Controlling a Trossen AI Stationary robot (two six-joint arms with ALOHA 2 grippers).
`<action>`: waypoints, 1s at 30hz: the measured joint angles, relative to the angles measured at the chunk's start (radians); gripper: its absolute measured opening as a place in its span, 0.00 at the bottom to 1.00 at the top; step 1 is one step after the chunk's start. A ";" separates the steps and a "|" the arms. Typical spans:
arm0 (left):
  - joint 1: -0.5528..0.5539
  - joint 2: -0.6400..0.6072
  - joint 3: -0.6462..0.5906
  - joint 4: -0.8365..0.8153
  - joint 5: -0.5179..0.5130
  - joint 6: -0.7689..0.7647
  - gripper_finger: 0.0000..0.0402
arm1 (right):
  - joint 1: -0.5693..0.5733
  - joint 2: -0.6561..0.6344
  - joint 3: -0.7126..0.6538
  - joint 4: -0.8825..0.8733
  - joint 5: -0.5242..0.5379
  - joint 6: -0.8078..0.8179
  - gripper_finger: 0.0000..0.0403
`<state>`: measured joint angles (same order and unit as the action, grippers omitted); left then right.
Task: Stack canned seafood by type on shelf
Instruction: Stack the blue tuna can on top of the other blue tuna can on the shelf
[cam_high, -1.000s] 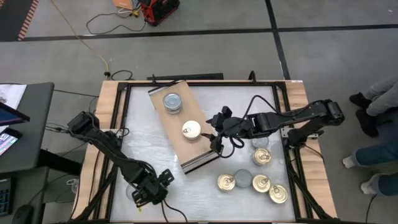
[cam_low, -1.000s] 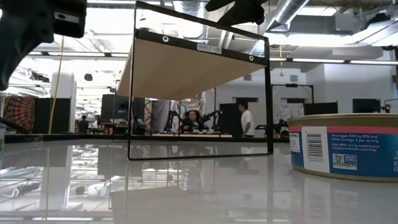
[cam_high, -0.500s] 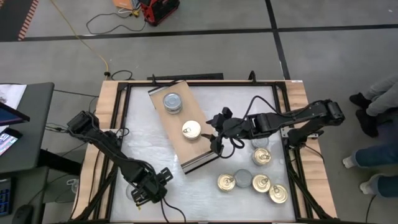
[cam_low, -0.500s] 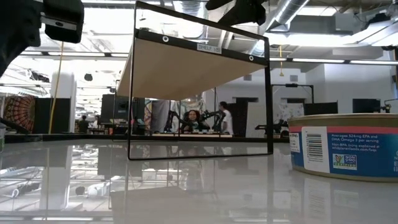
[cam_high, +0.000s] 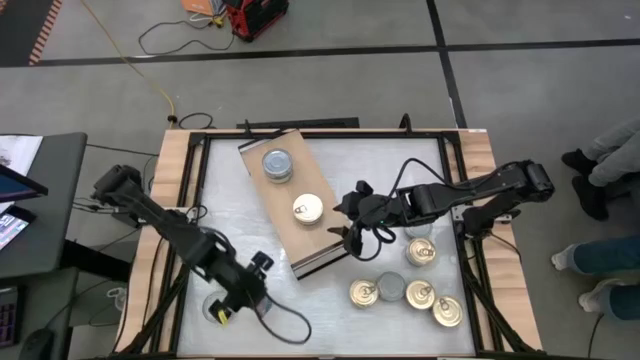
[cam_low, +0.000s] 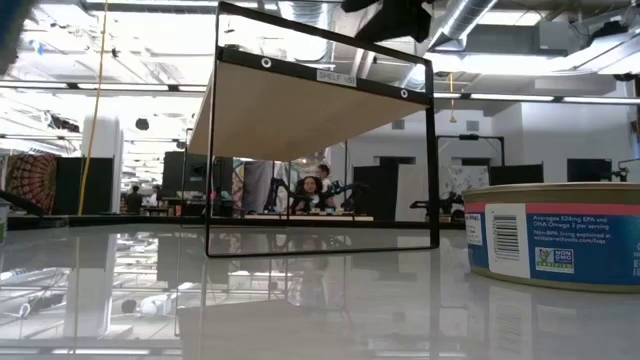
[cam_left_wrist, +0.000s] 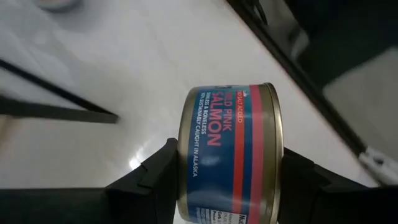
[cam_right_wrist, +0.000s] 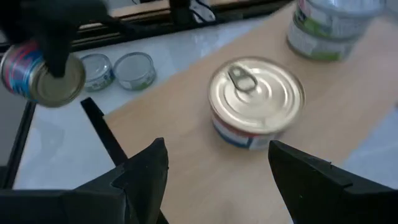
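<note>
Clamping salmon tin (cam_left_wrist: 231, 155), left tool (cam_left_wrist: 227, 177) hides its base; right tool (cam_right_wrist: 214, 168) spread beside shelf (cam_high: 283, 215).

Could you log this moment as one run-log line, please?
left gripper: shut on salmon tin, lifted | right gripper: open, empty, above shelf beside gold-top tin | floor tins: unsorted

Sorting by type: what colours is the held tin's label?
Blue with pink-red bands; left wrist view shows it best.

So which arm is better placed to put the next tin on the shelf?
Left. Its hand already grips a blue-and-pink salmon tin. The right hand is open and empty beside the gold-topped tin on the light-wood shelf.
</note>
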<state>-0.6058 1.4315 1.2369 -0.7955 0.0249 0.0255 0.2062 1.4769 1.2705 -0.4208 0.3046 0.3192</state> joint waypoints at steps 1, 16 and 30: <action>0.010 -0.024 0.000 0.001 -0.005 -0.014 0.47 | 0.004 0.000 0.000 0.009 0.001 -0.024 0.75; 0.227 -0.275 0.000 0.196 -0.411 -0.131 0.47 | -0.003 0.000 0.001 0.143 -0.009 -0.147 0.75; 0.629 -0.182 0.001 0.355 -0.077 -0.374 0.48 | -0.144 -0.057 0.000 0.057 -0.147 -0.144 0.75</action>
<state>0.0228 1.2499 1.2381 -0.4408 -0.0525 -0.3489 0.0623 1.4203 1.2709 -0.3634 0.1581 0.1757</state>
